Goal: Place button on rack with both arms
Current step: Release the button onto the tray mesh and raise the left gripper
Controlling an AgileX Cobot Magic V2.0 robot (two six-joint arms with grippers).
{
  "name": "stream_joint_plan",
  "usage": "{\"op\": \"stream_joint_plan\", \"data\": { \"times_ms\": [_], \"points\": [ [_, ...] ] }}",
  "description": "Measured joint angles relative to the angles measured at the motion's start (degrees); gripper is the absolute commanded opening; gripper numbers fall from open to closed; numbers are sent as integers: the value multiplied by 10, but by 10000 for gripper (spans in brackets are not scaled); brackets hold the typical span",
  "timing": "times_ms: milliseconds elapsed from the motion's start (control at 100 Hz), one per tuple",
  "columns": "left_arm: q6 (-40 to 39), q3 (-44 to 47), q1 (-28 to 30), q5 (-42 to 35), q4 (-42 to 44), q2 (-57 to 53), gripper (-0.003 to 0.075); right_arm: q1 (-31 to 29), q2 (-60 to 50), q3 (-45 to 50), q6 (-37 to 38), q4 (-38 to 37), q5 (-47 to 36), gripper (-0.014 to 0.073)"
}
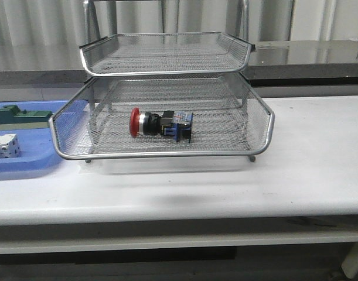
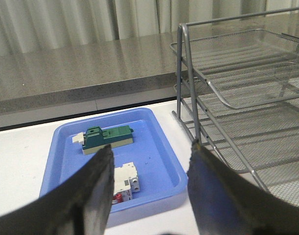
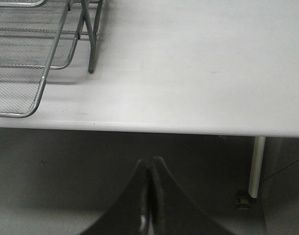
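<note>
The button (image 1: 160,123) lay on its side in the rack (image 1: 167,153), in the pulled-out tier near the table's front edge. The left gripper (image 2: 148,169) was released and empty, the right gripper (image 3: 149,196) clenched on nothing. Pushing that tier in slowly would keep the button from rolling.

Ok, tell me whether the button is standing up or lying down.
Lying down. The button rests on its side in the rack's pulled-out tier, red cap pointing left.

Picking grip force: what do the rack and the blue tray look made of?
The rack: metal wire mesh with shiny silver rims, probably steel, see-through weave. The blue tray: smooth moulded plastic by its look, with rounded corners and a soft sheen.
</note>
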Motion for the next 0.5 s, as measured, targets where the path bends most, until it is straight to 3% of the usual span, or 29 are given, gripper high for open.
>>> {"op": "stream_joint_plan", "data": {
  "times_ms": [240, 500],
  "points": [
    [0, 0, 0, -2, 0, -2, 302, 0, 0, 0, 0, 0, 0, -69],
    [0, 0, 0, -3, 0, -2, 48, 0, 0, 0, 0, 0, 0, -69]
  ]
}}
